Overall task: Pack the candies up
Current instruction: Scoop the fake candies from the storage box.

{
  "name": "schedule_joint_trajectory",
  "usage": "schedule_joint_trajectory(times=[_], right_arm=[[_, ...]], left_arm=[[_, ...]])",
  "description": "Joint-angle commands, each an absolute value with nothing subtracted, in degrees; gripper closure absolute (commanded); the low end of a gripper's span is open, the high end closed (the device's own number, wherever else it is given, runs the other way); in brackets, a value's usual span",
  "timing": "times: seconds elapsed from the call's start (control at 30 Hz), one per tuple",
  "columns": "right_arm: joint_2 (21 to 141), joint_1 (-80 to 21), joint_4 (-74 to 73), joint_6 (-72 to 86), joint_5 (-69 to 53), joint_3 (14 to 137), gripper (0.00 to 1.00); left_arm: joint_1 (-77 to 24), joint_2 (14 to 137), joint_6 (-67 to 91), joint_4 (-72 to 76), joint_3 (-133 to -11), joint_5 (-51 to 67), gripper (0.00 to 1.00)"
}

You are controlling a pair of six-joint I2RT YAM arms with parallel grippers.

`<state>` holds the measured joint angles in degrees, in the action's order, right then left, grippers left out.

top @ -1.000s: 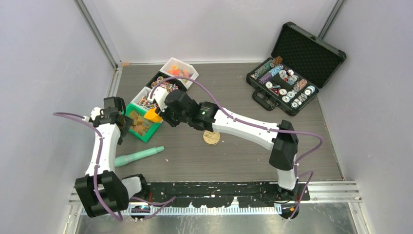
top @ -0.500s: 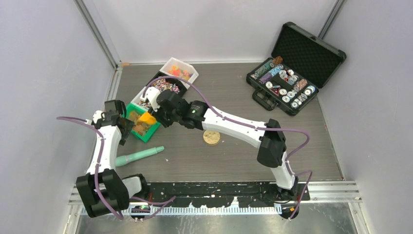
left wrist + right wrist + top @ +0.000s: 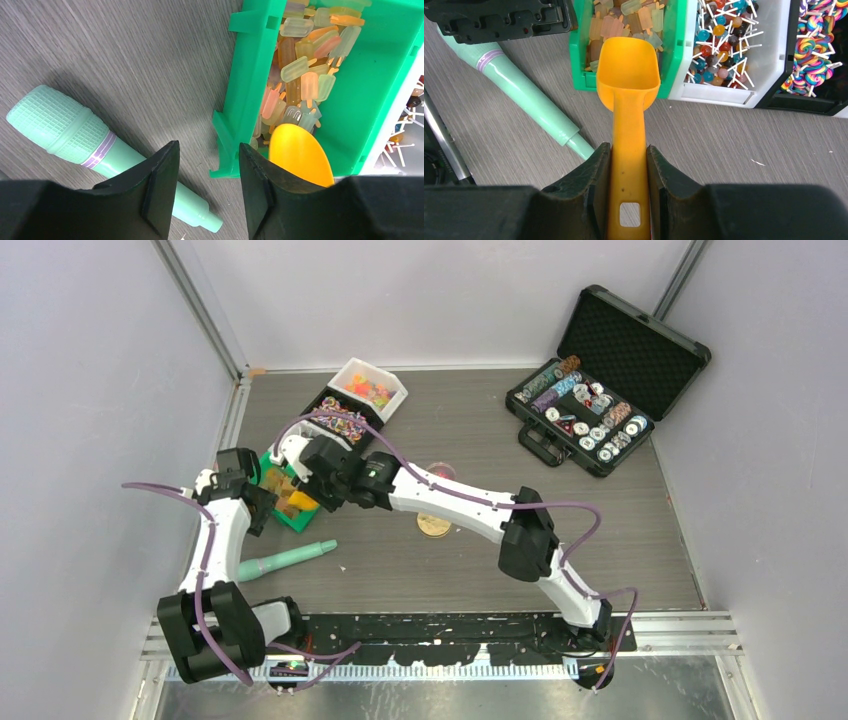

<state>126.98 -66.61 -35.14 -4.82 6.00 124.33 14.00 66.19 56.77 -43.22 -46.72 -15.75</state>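
Popsicle-shaped candies fill the green bin. Next to it, a white bin holds ball lollipops and a black one holds rainbow swirl lollipops. Orange-red-yellow candies sit in the far white bin. My right gripper is shut on the handle of the orange scoop. Its empty bowl hangs over the green bin's near edge. My left gripper stands open at that bin's near left corner, holding nothing.
A mint-green tube lies on the table just near of the green bin, under my left gripper. A flat gold disc lies mid-table. An open black case of poker chips stands at the back right.
My right arm has carried the scoop left and nearer, to the green bin's near edge. My left gripper's jaws have narrowed and it has shifted slightly toward the bin's corner.
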Motion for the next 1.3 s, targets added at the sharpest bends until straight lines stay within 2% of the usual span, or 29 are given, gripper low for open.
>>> schedule_joint_trajectory(times=[0.0, 0.27, 0.53, 1.27], right_arm=[[128.3, -67.9, -36.9, -7.5, 8.9, 129.5, 1.0], [133.5, -68.5, -39.3, -10.1, 11.4, 135.1, 1.0], [135.8, -68.5, -34.6, -10.2, 12.1, 135.1, 1.0], [130.6, -68.8, -10.5, -8.8, 16.6, 116.6, 1.0]], left_arm=[[14.4, 66.4, 56.9, -40.8, -46.2, -15.4, 0.52], [14.5, 67.4, 57.0, -40.6, -45.7, -14.7, 0.58], [14.5, 67.7, 56.8, -40.1, -44.9, -14.1, 0.62], [14.5, 67.5, 56.7, -40.5, -44.1, -14.8, 0.66]])
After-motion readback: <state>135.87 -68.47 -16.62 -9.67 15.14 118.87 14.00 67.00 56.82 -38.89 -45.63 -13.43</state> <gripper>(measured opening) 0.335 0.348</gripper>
